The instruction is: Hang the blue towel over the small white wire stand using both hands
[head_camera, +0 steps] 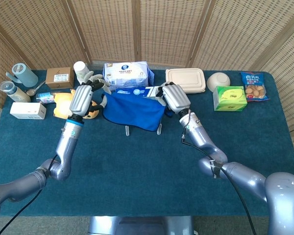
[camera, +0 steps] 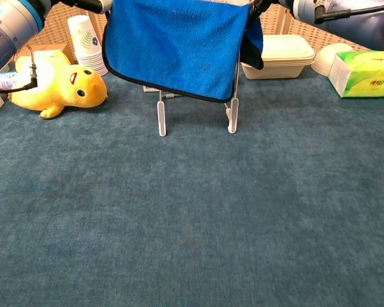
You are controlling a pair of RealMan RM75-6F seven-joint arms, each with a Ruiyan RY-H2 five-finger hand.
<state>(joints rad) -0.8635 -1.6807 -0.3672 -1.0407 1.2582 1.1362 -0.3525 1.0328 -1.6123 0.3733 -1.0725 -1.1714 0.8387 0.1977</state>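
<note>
The blue towel [head_camera: 134, 109] is spread out flat between my two hands, and in the chest view this towel [camera: 179, 48] hangs down in front of the small white wire stand [camera: 232, 115]. It covers the stand's top, so only the two legs and feet [head_camera: 159, 129] show below the dark hem. My left hand [head_camera: 82, 98] holds the towel's left top corner. At the right top corner my right hand [head_camera: 175, 97] grips the cloth, with a fold bunched under it. In the chest view only the edges of both hands show along the top.
A yellow plush duck [camera: 51, 83] and a stack of paper cups [camera: 86, 41] lie left of the stand. Behind it are a tissue pack [head_camera: 127, 73] and a lidded food container [camera: 278, 54]. A green tissue box [camera: 365, 70], a bowl [head_camera: 218, 80] and a snack bag [head_camera: 255, 87] sit at the right.
</note>
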